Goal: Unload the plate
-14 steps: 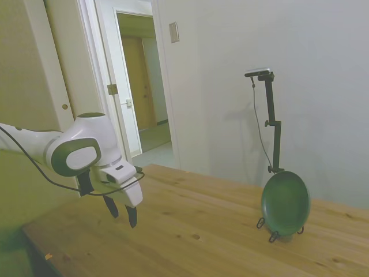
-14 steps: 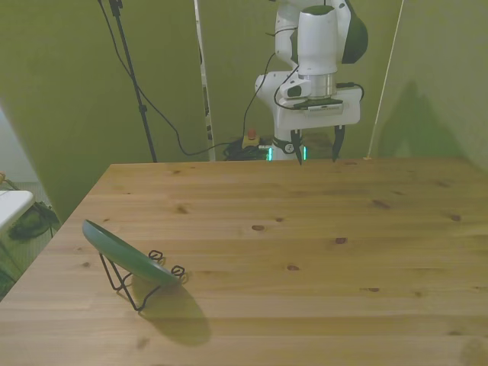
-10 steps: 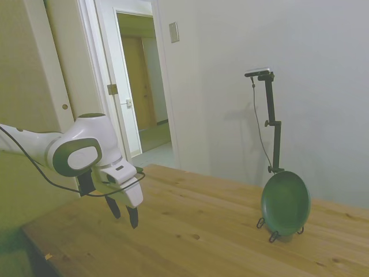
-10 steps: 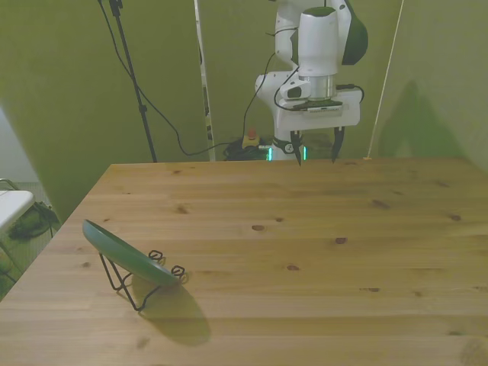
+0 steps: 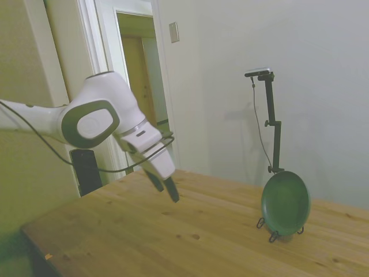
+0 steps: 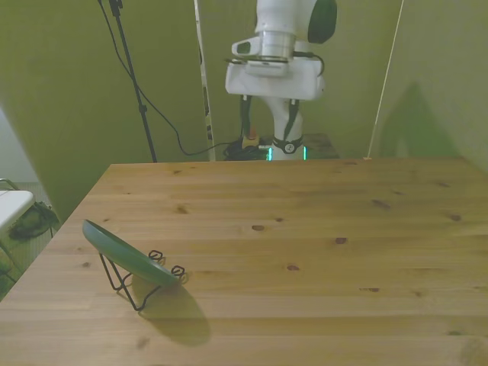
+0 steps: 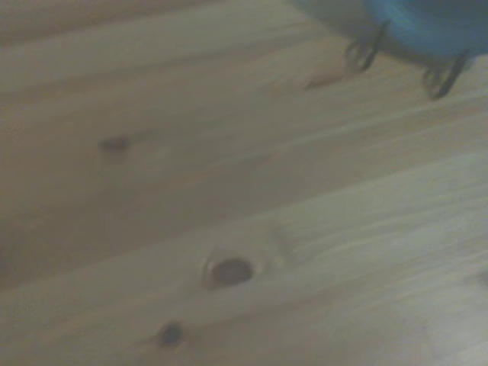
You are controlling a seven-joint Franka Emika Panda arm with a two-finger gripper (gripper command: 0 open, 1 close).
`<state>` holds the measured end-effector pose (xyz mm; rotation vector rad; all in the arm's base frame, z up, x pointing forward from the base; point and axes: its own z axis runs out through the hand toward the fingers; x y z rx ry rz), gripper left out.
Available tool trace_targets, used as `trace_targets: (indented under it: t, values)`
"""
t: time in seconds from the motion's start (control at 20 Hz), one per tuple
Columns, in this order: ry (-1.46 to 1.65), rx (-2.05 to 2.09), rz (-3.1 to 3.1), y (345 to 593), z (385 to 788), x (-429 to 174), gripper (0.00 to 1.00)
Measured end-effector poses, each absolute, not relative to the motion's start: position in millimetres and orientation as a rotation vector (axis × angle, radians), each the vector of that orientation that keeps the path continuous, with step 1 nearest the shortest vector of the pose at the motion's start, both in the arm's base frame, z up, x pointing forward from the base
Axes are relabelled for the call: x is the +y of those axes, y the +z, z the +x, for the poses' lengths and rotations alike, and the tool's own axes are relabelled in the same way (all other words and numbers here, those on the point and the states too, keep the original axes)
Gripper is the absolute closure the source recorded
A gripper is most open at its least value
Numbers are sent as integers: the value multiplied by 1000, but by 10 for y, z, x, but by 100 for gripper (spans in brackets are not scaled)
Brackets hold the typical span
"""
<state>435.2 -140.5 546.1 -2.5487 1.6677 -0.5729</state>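
The round dark green matte plate [image 5: 285, 203] leans tilted on a thin black wire stand [image 5: 278, 230], its lower rim caught in the stand's 2 small front loops. In the front view the plate [image 6: 128, 254] and wire stand [image 6: 130, 285] sit on the light wooden plank table [image 6: 305, 252] near the front view's left edge, toward the camera side.

The white robot arm's two-finger gripper [image 5: 165, 187] hangs in the air above the table's far part, well apart from the plate, angled down toward it. In the front view the gripper [image 6: 269, 116] shows its 2 dark fingers [image 6: 245, 116] spread with a clear gap between them, holding nothing.

The wrist view is soft in focus. It shows bare table planks [image 7: 229, 175] with dark knots, plus the lower edge of the plate [image 7: 415, 27] and the stand's 2 wire loops [image 7: 440, 76] at the frame's margin.

An open doorway [image 5: 141, 86] stands behind the arm in the side view.
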Motion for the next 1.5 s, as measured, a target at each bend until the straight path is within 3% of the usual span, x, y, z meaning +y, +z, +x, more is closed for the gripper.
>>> trace_targets:
  t: [0.2,0.5,1.0,1.3,1.5]
  values:
    - [-657,1774,-2453,5788,4743,-1992,0]
    - [-691,1846,-2401,6024,5332,-2494,0]
    - [-678,1808,-2570,6400,5511,-3197,0]
    - [-657,1703,-2780,6394,5766,-3667,0]
    - [-655,1641,-2839,6170,6003,-3888,0]
